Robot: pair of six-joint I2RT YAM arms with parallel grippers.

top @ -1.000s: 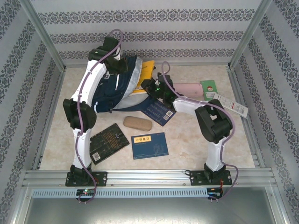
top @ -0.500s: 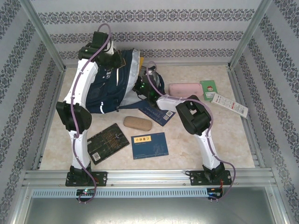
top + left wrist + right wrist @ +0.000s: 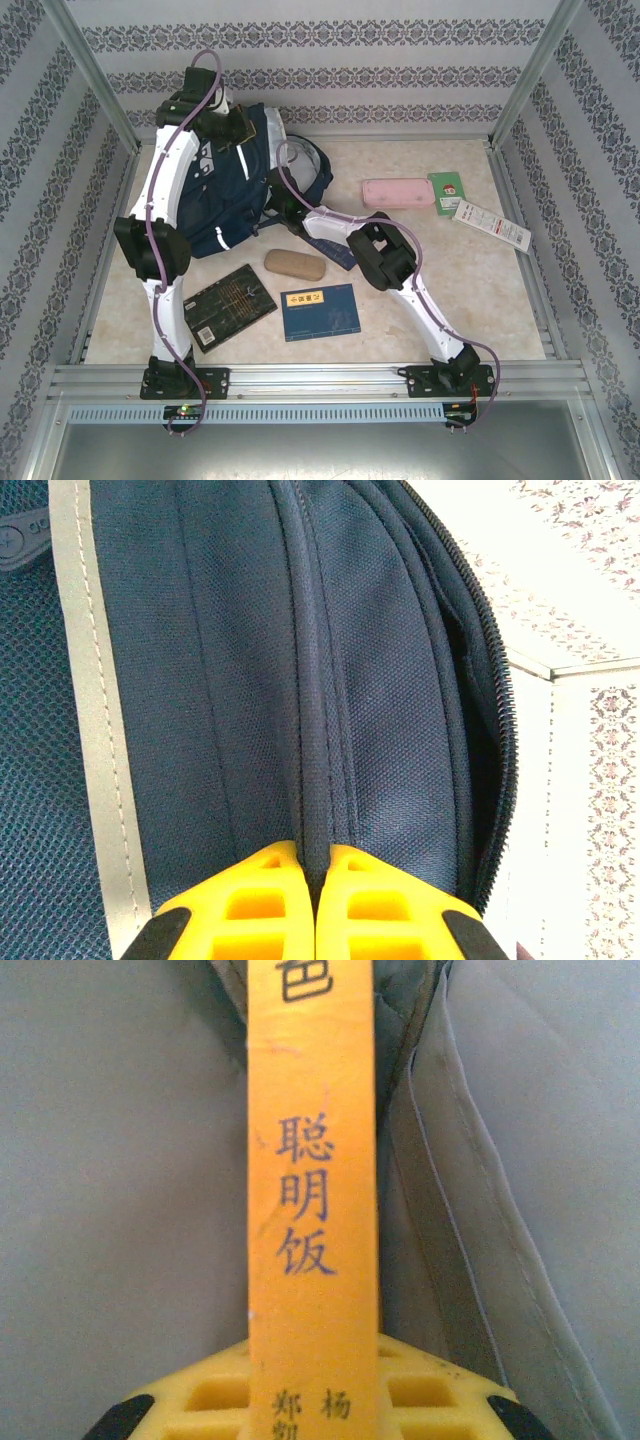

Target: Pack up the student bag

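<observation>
The navy student bag [image 3: 232, 205] lies at the back left of the table. My left gripper [image 3: 236, 128] is at its top edge, shut on a piped seam of the bag [image 3: 318, 730]; beside that seam the zip opening [image 3: 492, 710] gapes. My right gripper [image 3: 284, 205] reaches into the bag's mouth from the right. In the right wrist view the gripper [image 3: 313, 1352] is shut on the spine of a yellow book [image 3: 313, 1190] printed with dark characters. Grey lining [image 3: 120, 1210] surrounds the book on both sides.
In front of the bag lie a tan glasses case [image 3: 295, 265], a black book [image 3: 230, 303], a blue book [image 3: 319, 311] and a dark blue book [image 3: 333, 247] under the right arm. A pink pencil case [image 3: 398, 192], green card [image 3: 447, 192] and white packet [image 3: 492, 225] sit back right.
My right arm has swung left and carried the yellow book into the bag, out of the top view. My left gripper has pulled the bag's top edge up and to the left.
</observation>
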